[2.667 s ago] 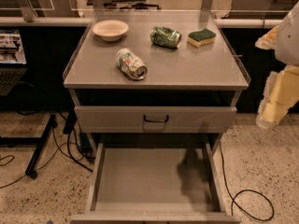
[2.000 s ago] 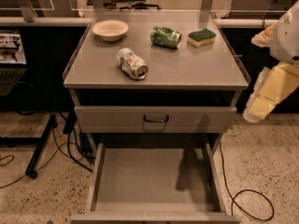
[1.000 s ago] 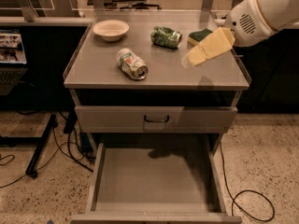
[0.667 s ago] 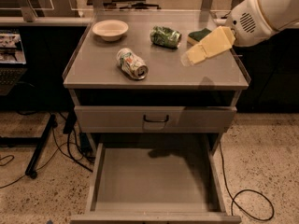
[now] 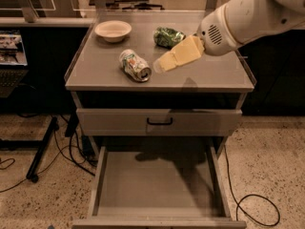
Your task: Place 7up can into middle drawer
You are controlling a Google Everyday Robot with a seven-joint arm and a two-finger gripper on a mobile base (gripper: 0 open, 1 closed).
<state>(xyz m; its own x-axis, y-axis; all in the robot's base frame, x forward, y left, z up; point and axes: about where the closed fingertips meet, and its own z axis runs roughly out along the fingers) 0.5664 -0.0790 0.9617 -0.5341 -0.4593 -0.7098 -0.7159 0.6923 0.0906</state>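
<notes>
Grey metal fills the scene: the cabinet top [image 5: 209, 78] is seen from above, and the middle drawer [image 5: 143, 187] is pulled open below it at 6 o'clock. A closed drawer front [image 5: 119, 122] sits between the two. The white arm [image 5: 257, 8] is reached in from 2 o'clock, and the gripper [image 5: 162, 66] is hung low over the top. Whether it is open or closed cannot be told. Nothing is held in it.

The 7up can [image 5: 135, 65] is found on the cabinet top, left of centre. The gripper is just beside it at its 3 o'clock and seemingly apart from it. A bowl [image 5: 113, 30] is set at the can's 11 o'clock and a green can [image 5: 167, 36] at its 1 o'clock.

Now the risk. A round can on its side could be nudged and set rolling toward the front edge if it is approached from the flank. A grasp taken across the rounded ends could well slip.

The can is laid flat. Its long axis runs from 10 o'clock to 4 o'clock, and the shiny end [image 5: 145, 74] is pointed at 4 o'clock, toward the front edge.
</notes>
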